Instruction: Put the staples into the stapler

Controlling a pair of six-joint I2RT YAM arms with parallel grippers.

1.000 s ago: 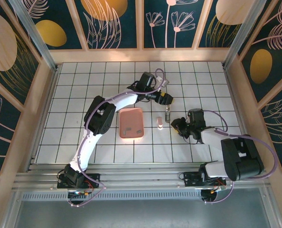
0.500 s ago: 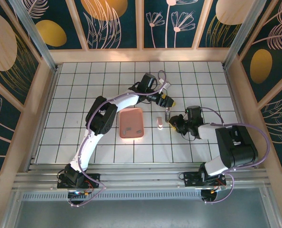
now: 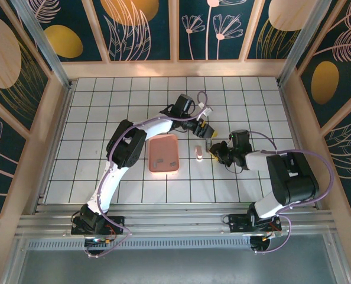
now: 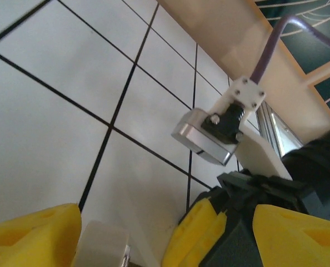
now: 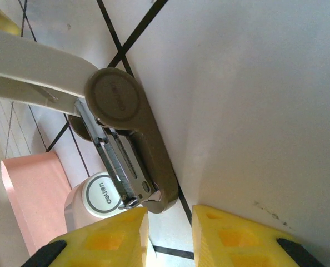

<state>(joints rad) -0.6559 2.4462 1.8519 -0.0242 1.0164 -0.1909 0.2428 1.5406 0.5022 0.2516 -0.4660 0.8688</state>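
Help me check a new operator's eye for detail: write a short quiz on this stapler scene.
1. True or false: the mini pale stapler with silvery metal inside lies in the salmon-pink rectangular tray.
2. In the right wrist view the stapler is: A) closed flat; B) swung open, with its metal channel exposed; C) standing on end, closed.
3. What colour are the fingers of the right gripper?
Key: 1 false; 2 B; 3 yellow.
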